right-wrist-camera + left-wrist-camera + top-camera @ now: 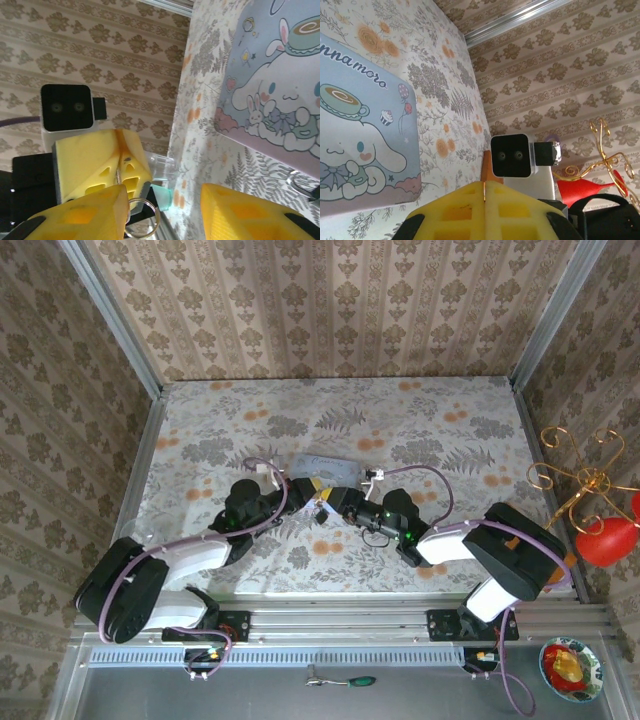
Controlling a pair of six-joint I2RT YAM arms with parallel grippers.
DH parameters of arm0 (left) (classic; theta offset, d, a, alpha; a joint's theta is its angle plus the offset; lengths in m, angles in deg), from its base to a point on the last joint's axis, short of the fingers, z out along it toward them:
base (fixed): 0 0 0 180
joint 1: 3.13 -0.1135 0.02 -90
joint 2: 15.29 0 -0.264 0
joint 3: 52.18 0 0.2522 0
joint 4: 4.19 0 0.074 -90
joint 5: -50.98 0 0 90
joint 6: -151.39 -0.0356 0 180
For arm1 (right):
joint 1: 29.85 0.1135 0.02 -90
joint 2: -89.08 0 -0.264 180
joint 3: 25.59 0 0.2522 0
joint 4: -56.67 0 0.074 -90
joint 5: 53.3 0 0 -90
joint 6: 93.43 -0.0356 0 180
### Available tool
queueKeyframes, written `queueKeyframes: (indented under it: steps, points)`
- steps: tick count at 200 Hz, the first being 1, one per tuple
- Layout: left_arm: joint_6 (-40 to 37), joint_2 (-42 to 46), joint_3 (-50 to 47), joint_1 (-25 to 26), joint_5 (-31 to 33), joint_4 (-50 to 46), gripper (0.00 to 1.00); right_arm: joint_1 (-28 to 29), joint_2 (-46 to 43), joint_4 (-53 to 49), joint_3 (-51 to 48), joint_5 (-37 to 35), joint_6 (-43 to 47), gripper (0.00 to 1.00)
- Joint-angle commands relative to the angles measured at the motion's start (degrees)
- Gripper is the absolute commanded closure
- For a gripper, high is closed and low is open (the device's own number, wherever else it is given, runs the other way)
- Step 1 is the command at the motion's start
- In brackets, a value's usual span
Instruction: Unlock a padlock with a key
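Observation:
My left gripper (314, 498) is shut, its yellow fingers (102, 160) pinching a thin strip of metal (484, 189). Just below those fingertips sits a small dark body that I take for the padlock (151, 202); the strip looks like the key. A silver key ring (141, 218) hangs against it. My right gripper (160, 212) faces the left one at close range. It is open, its yellow fingers (247, 212) wide apart and the ring beside its left finger. The two grippers meet mid-table (335, 503).
A pale-blue cartoon-printed tin (325, 462) lies flat just beyond the grippers (355, 135). A clear and teal plastic piece (162, 192) shows by the left fingertips. A gold wire stand with a red shape (590, 490) stands by the right wall. The floral table (450, 430) lies around them.

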Motion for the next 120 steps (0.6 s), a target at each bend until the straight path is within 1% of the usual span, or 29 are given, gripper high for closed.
queueKeyframes:
  steps: [1,53,84,104,120]
  points:
    - [2.05,-0.47,0.61,0.92,-0.31,4.98,1.0,0.33,-0.01,7.63,0.6,1.26,-2.29,0.57]
    - [2.47,-0.73,0.71,0.92,0.92,5.27,1.0,0.33,-1.44,7.66,0.36,1.51,-1.14,0.58]
    - [2.82,-1.0,0.71,1.09,1.71,5.85,1.0,0.82,-1.44,7.66,1.35,2.01,-0.89,0.65]
    - [2.26,-1.06,0.46,1.02,1.84,5.98,1.0,1.21,-1.09,7.69,2.92,4.19,-0.71,0.71]
    - [2.4,-1.02,0.17,1.09,2.2,6.52,1.0,1.6,-1.17,7.64,3.3,4.27,-0.7,0.73]
